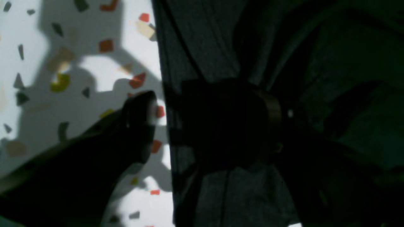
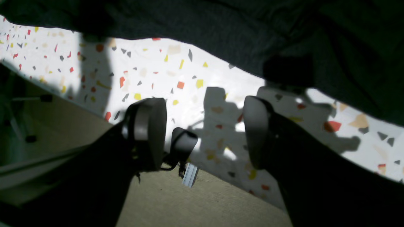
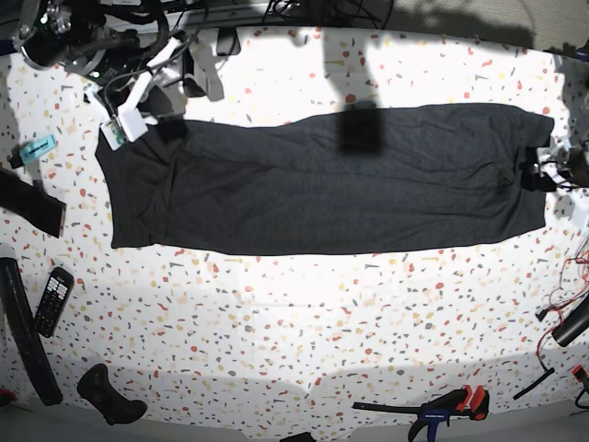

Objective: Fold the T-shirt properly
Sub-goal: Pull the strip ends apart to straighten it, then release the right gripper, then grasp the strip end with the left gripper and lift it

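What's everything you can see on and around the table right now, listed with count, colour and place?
T-shirt: one, dark charcoal, folded into a long band across the table's far half.
Table: one, white with coloured flecks.
Remote: one, black, base view's left edge.
Cloth strip: one, black, left edge above the remote.
Clamp: one, black with red, near edge.
Game controller: one, black, near left corner.
Right gripper: open, at the shirt's edge.
Left gripper: open, over the shirt's other end.
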